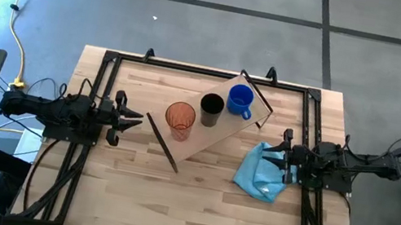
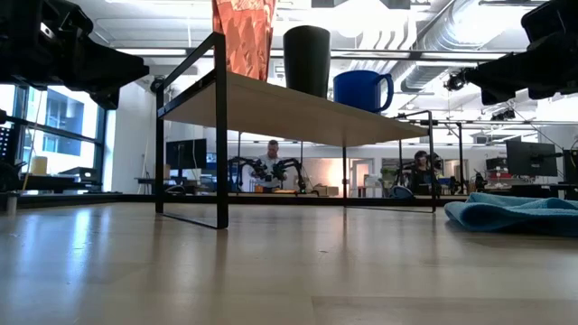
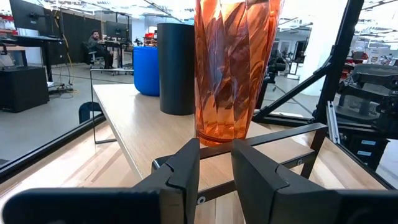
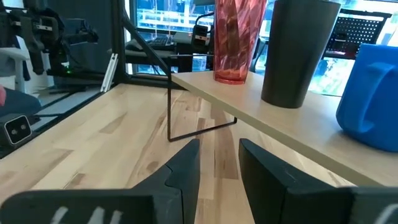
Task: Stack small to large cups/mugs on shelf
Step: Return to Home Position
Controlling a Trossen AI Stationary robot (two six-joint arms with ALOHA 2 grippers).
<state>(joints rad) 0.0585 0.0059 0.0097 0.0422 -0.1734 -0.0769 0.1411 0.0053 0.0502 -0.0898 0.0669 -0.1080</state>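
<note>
Translucent orange tumbler, black cup and blue handled mug stood along the light wooden shelf; placing judged complete. Left gripper and right gripper hung parted, empty.

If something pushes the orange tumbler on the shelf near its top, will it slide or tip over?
Probably it tips: the orange tumbler looks tall and is narrower at the base than higher up. Its glossy, faceted wall may be slippery to grip. It stands near the end of the shelf, so a fall might carry it off.
</note>
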